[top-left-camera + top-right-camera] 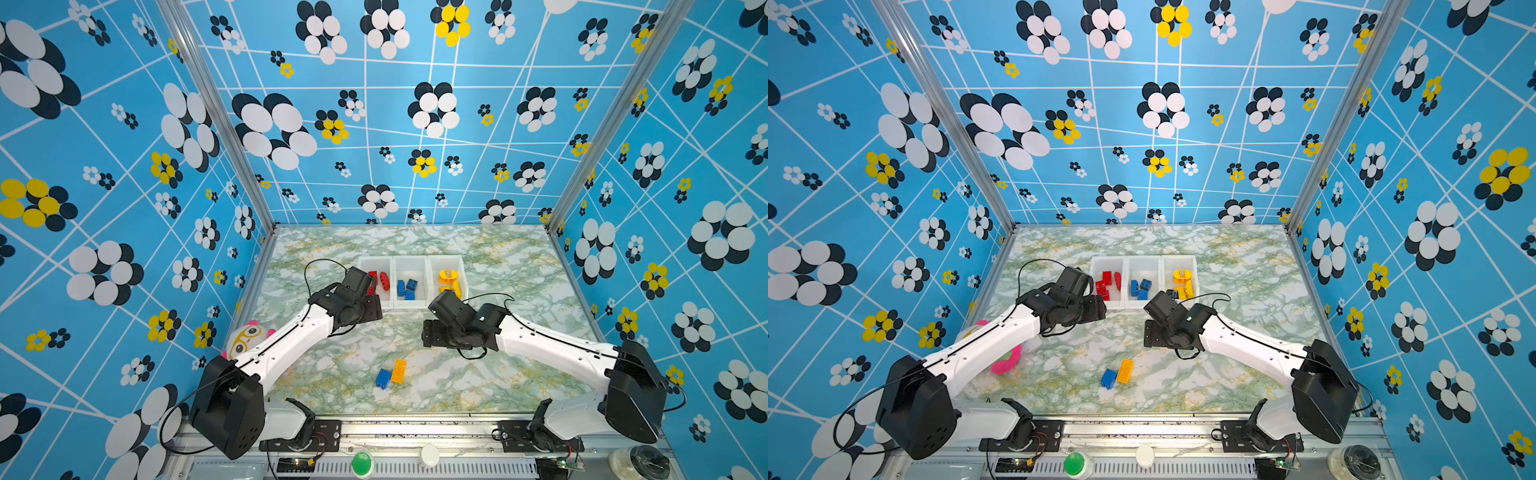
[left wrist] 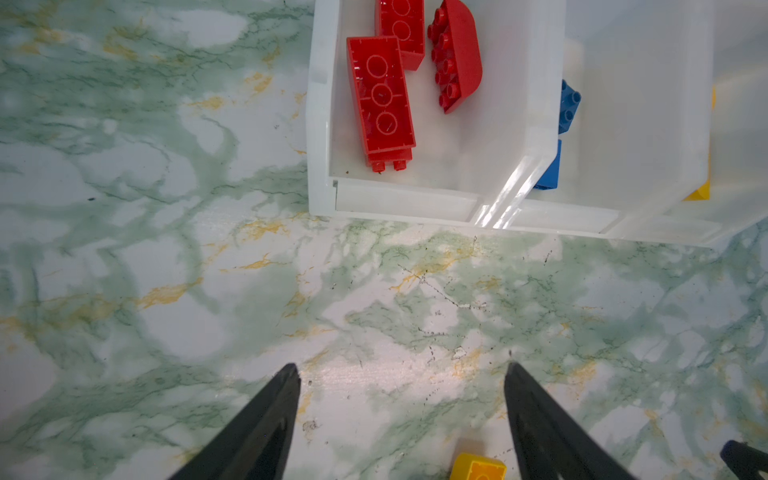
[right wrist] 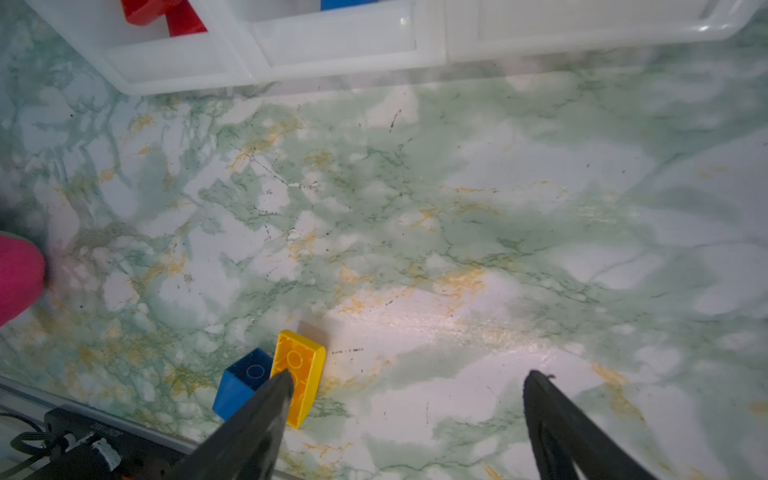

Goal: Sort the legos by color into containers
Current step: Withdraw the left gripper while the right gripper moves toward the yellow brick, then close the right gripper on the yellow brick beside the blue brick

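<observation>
- Only label seen: rounded yellow piece (image 1: 1182, 274) in the right bin has a sticker w/ small red marks, maybe digits. Too small to read.
- Black part (image 3: 83, 422) at near table (image 1: 498, 374) edge carries a line of print. Blurred, unreadable.
- containers (image 1: 411, 258): 3 white bins in a row, far-centre. Red legos (image 2: 380, 95) in left bin, blue legos (image 1: 407, 286) in mid bin, yellow legos (image 1: 453, 286) in right bin, partly behind right arm (image 1: 457, 311).
- Loose, near-centre: blue brick (image 1: 383, 378) & yellow-orange brick (image 1: 399, 370), side by side, touching.
- left gripper (image 2: 402, 368): jaws wide apart, nothing between, over bare table on near side of left bin. Fingers hidden under the wrist in both top views.
- right gripper (image 3: 410, 374): wide, empty. One finger overlaps yellow-orange brick in right wrist view; contact can't be told.
- plush toy (image 1: 245, 336), left side, mostly hidden under left arm (image 1: 291, 336).
</observation>
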You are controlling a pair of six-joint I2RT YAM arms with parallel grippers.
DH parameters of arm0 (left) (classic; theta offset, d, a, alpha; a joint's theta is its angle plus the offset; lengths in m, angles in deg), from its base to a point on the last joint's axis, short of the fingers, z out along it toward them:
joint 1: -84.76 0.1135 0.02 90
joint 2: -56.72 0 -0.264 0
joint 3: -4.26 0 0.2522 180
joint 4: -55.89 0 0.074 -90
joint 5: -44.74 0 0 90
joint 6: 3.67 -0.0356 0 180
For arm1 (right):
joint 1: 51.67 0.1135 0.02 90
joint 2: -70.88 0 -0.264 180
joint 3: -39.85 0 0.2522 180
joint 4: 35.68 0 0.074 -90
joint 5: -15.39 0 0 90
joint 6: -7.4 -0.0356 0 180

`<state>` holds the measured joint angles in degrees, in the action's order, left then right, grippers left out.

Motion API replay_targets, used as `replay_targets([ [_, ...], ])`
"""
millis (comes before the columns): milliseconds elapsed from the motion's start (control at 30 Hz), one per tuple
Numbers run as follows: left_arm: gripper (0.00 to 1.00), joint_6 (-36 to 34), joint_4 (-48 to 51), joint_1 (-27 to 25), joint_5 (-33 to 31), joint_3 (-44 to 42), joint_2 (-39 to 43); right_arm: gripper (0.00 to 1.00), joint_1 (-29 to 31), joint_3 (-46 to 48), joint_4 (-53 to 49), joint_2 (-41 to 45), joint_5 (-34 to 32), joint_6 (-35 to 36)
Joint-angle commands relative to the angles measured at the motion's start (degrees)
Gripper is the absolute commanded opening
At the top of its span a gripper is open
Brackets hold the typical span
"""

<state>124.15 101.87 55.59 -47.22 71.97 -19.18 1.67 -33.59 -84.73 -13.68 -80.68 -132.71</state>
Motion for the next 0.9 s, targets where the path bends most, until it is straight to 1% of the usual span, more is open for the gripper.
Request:
replay_targets([
  [0, 0.80, 0.77, -1.57, 1.31, 2.15, -3.01, 3.22, 0.89, 3.32, -3.26, 1.25, -3.95, -2.15, -5.24],
  [233, 0.82, 1.27, -2.68, 3.10, 4.11, -8.03, 7.21, 0.88, 8.68, -8.14, 0.55, -11.55, -3.38, -10.20],
  [400, 0.83, 1.36, -2.85, 4.32, 4.98, -9.95, 9.01, 0.87, 10.67, -12.16, -1.82, -16.33, -3.03, -11.24],
  [700, 0.84, 0.86, -2.49, 6.97, 6.29, -12.37, 11.99, 0.80, 11.14, -16.26, -4.91, -22.10, -1.60, -11.24],
  [867, 0.84, 0.74, -2.08, 8.22, 6.91, -13.33, 13.43, 0.78, 11.10, -18.60, -6.34, -24.83, -0.05, -10.31],
])
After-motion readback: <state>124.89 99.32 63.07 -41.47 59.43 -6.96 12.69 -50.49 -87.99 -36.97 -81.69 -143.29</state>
